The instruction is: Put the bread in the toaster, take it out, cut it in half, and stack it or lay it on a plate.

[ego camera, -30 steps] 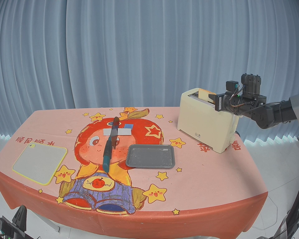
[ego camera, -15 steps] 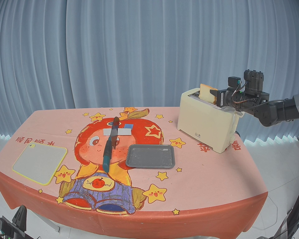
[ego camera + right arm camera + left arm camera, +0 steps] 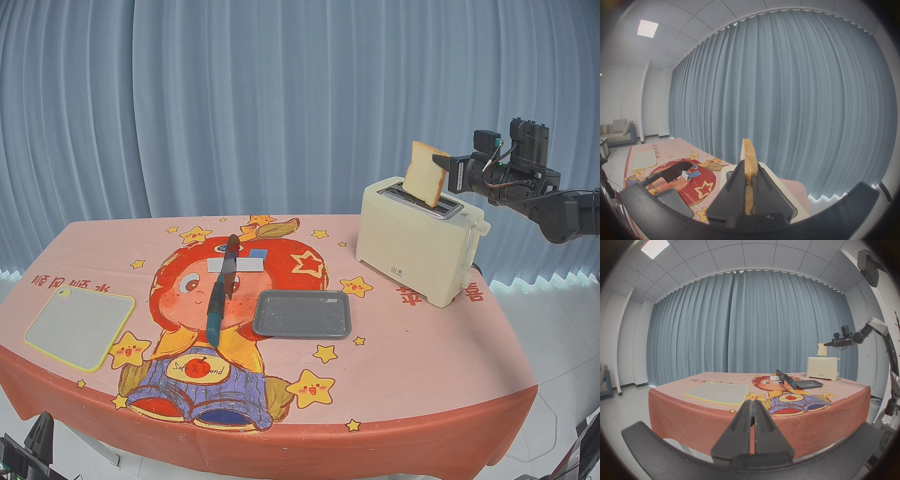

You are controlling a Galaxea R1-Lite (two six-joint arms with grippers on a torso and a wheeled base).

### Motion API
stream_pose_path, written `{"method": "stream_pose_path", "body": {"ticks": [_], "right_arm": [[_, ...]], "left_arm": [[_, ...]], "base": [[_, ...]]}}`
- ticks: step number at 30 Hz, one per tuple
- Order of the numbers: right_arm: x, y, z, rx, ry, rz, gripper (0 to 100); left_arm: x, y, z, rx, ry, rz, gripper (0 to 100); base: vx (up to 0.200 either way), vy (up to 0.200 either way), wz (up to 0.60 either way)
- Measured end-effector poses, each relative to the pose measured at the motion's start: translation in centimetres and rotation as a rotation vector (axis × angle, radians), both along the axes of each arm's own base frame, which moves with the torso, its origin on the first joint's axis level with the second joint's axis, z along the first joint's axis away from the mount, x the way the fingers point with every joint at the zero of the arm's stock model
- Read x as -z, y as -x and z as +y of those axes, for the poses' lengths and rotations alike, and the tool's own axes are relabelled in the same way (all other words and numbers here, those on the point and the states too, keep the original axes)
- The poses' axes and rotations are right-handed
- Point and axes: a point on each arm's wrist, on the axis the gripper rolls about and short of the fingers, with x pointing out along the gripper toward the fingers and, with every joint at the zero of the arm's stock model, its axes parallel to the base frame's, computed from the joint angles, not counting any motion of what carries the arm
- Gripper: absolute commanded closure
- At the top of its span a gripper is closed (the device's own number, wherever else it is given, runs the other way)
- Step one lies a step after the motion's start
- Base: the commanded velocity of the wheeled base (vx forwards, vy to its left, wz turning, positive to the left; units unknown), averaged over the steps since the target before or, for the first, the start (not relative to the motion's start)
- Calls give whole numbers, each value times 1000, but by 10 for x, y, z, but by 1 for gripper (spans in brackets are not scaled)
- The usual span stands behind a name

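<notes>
A slice of bread [image 3: 425,173] hangs tilted just above the slot of the cream toaster [image 3: 412,247] at the table's right rear, with my right gripper [image 3: 442,164] shut on its upper edge. In the right wrist view the bread [image 3: 749,162] stands edge-on between the shut fingers. In the left wrist view the slice [image 3: 822,349] is small, above the toaster [image 3: 822,368]. My left gripper [image 3: 752,427] is shut and holds nothing, below and in front of the table's left edge. A grey plate [image 3: 302,314] lies mid-table. A knife [image 3: 222,289] with a blue handle rests on a small stand.
A cutting board [image 3: 78,325] with a yellow rim lies at the table's front left. The toaster's lever [image 3: 482,229] sticks out on its right side. A blue curtain hangs behind the table.
My right gripper has risen with the bread, drawing the slice up out of the toaster slot until it hangs above it. The left arm has not moved.
</notes>
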Motion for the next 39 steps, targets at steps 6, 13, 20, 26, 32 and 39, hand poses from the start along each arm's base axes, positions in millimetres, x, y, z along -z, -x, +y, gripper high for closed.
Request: {"method": "stream_pose_path", "body": {"ticks": [6,13,20,26,32,39], "right_arm": [[-14,11,-2,0,-9,-30,100],[-27,26,-5,14,-14,-59,100],[-20,47,-1,-6,-6,-20,100],[0,77,3,-38,14,57,100],[12,103,3,-59,13,58,100],[23,116,1,-68,-17,-4,100]], "left_arm": [[0,0,0,0,0,0,100],[0,0,0,0,0,0,100],[0,0,0,0,0,0,100],[0,0,0,0,0,0,100],[0,0,0,0,0,0,100],[0,0,0,0,0,0,100]], "base": [[0,0,0],[0,0,0],[0,0,0],[0,0,0],[0,0,0],[0,0,0]]}}
